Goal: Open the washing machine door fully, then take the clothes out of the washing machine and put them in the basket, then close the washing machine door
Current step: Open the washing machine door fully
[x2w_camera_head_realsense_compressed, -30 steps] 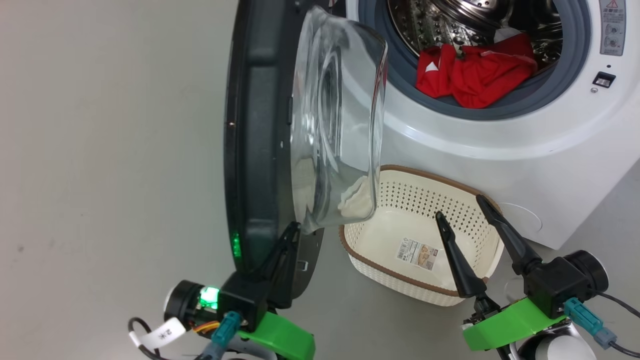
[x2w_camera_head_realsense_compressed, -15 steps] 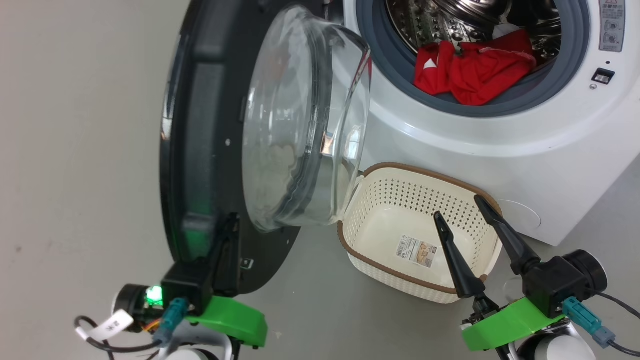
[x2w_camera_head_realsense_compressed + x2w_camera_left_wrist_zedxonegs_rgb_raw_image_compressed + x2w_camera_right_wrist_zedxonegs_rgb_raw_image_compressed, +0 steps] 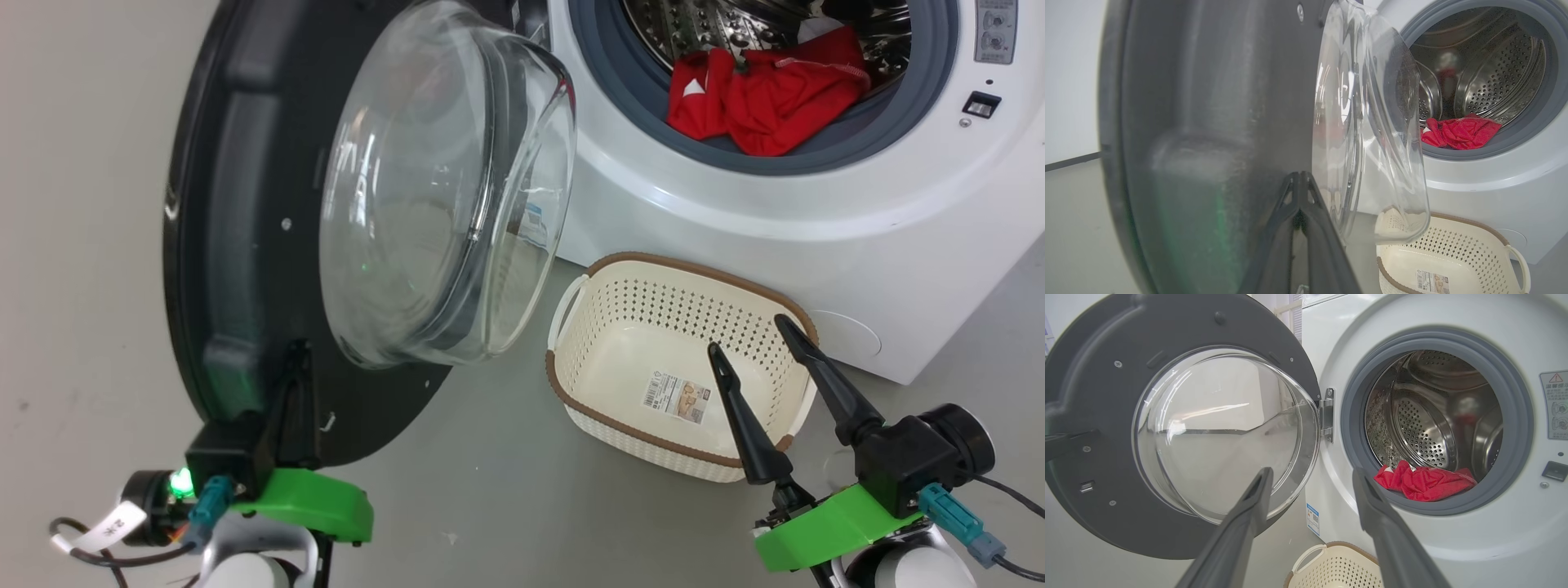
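The left tool (image 3: 299,353), fingers pressed together, rests its tips against the inner face of the wide-open washing machine door (image 3: 229,245). The right tool (image 3: 751,336), fingers spread and empty, hovers over the basket (image 3: 653,263) on the floor (image 3: 490,498). The clothes (image 3: 763,102) lie inside the washing machine (image 3: 735,220).

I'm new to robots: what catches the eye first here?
The big black washing machine door, glass bowl bulging, stands open at left, the shut left gripper at its lower edge. Bright red clothes lie in the drum, above a cream basket.
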